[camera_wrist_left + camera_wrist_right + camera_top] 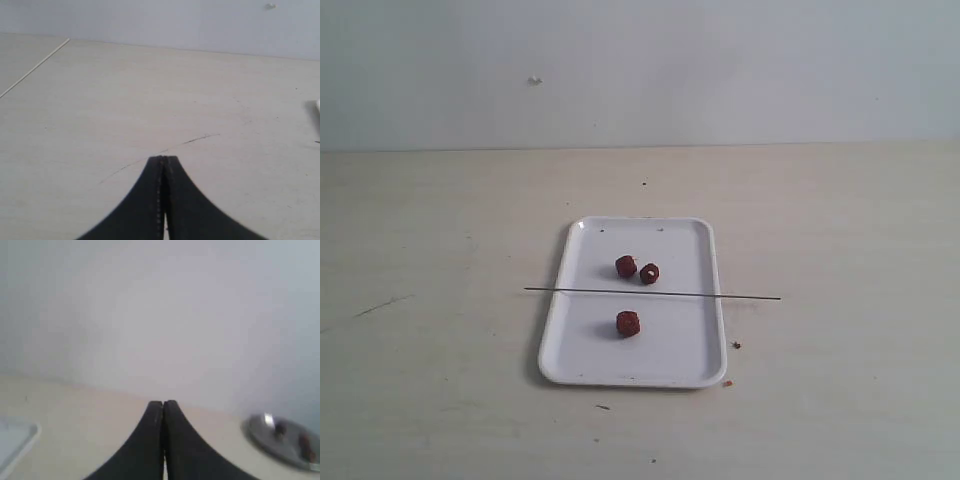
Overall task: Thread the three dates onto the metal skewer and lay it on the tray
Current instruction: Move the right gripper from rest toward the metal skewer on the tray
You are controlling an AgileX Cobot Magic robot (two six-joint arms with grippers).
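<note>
The white tray (633,372) lies in the middle of the table. Three dates rest loose on it: one (626,266) beside another (649,273) on the far half, and a third (628,323) on the near half. The thin metal skewer (750,297) lies straight across the tray between them, both ends overhanging the rim. Neither arm shows in the exterior view. My left gripper (164,159) is shut and empty above bare table. My right gripper (163,403) is shut and empty too; a corner of the tray (15,442) shows in its view.
Tiny reddish crumbs (735,345) lie on the table by the tray's near right corner. A round metal dish (285,440) with small dark bits sits in the right wrist view. A long scratch (200,138) marks the table near the left gripper. A pale wall backs the table.
</note>
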